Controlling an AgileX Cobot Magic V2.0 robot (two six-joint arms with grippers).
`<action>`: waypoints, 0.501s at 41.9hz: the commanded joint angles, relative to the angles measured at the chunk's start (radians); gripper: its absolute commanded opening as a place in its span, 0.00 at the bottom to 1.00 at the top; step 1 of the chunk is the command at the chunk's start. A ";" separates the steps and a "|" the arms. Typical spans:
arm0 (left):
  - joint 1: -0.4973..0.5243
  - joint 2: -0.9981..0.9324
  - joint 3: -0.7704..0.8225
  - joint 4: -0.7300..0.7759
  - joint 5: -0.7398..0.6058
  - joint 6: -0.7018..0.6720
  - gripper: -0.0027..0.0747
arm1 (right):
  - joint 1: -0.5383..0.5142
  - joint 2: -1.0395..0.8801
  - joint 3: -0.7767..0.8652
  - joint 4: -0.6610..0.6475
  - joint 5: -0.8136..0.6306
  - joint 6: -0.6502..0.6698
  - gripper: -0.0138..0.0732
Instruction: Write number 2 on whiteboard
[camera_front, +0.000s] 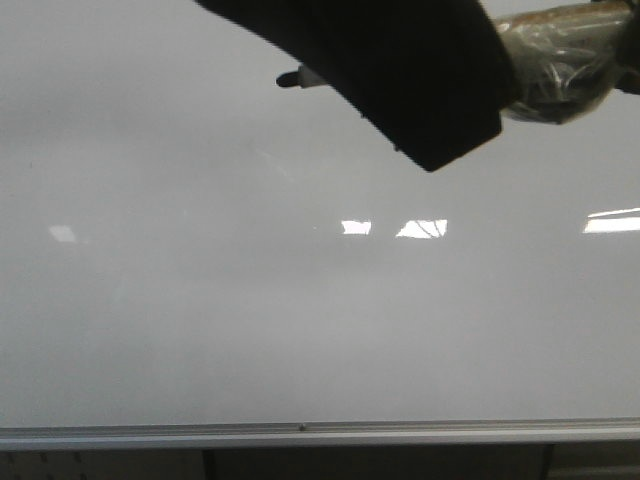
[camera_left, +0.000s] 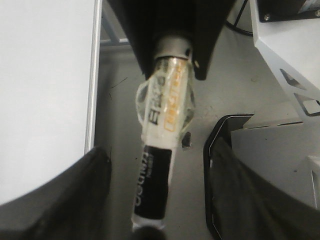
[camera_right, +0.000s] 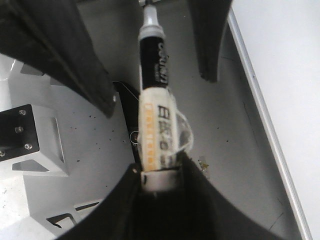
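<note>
The whiteboard is glossy white-grey and fills the front view, with a silver rail along its lower edge. No black digit 2 shows on it. My right gripper is shut on the taped end of a black-and-white marker. My left gripper is open, with its fingers well apart on either side of the marker's black end and not touching it. In the front view the marker tip pokes out from behind a dark gripper finger near the board's top.
Bright light reflections lie across the board's middle. A grey metal base with cut-outs stands beside the board and also shows in the right wrist view. The board's edge rail runs past both wrists.
</note>
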 joint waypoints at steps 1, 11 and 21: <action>-0.007 -0.030 -0.035 -0.031 -0.053 0.000 0.43 | 0.003 -0.023 -0.033 0.048 -0.008 -0.013 0.22; -0.007 -0.030 -0.035 -0.035 -0.058 0.000 0.15 | 0.003 -0.023 -0.033 0.047 -0.015 -0.013 0.36; -0.005 -0.030 -0.035 -0.035 -0.046 -0.008 0.13 | -0.005 -0.027 -0.033 0.025 -0.029 -0.008 0.69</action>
